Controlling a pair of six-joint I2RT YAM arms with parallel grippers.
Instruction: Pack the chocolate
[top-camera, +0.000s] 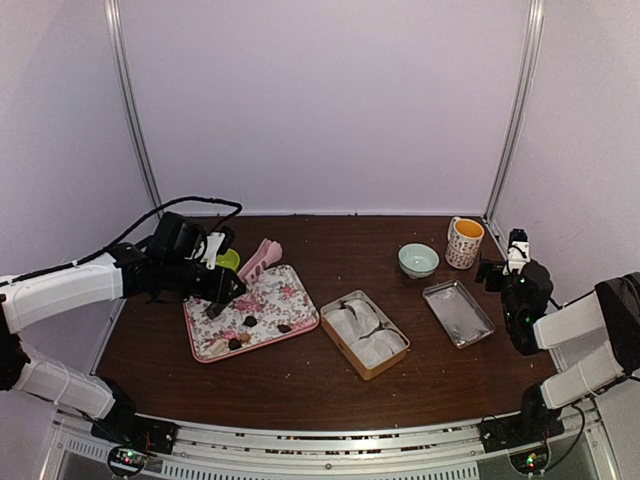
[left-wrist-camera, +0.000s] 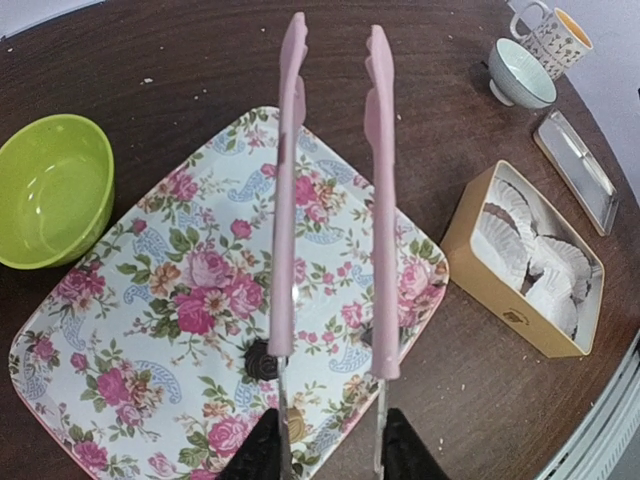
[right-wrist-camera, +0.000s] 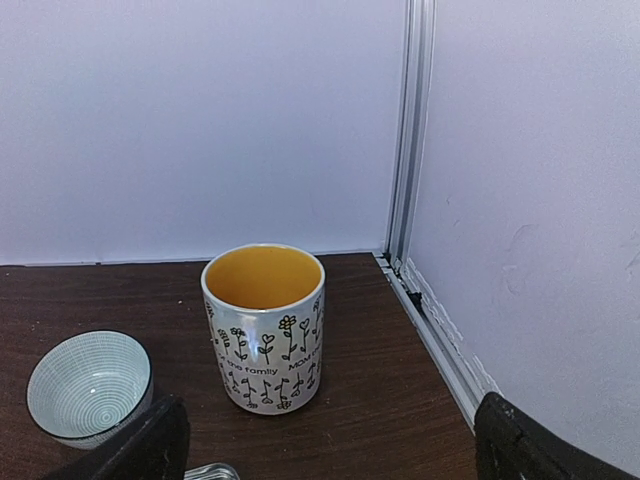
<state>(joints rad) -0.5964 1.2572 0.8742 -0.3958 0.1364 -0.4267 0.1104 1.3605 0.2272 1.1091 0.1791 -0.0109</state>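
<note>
Several small chocolate lumps (top-camera: 250, 321) lie on a floral tray (top-camera: 285, 295), most of them toward its near side. In the left wrist view one dark chocolate (left-wrist-camera: 262, 363) sits on the tray (left-wrist-camera: 120, 300) beside the left tong arm, and a tan one lies closer to the fingers. My left gripper (top-camera: 218, 290) (left-wrist-camera: 330, 445) is shut on the metal handles of the pink tongs (left-wrist-camera: 335, 190) (top-camera: 262, 258). The tong arms stand apart above the tray with nothing between them. A tan box (top-camera: 364, 333) (left-wrist-camera: 530, 265) holds white paper cups. My right gripper (right-wrist-camera: 335, 450) (top-camera: 512, 262) is open and empty, facing a mug.
A green bowl (left-wrist-camera: 50, 190) (top-camera: 229, 260) stands behind the tray. A flower-printed mug (top-camera: 465, 240) (right-wrist-camera: 265, 325), a small pale bowl (top-camera: 418, 259) (right-wrist-camera: 88, 385) and a metal tray (top-camera: 458, 312) (left-wrist-camera: 577, 165) are at the right. White walls enclose the table.
</note>
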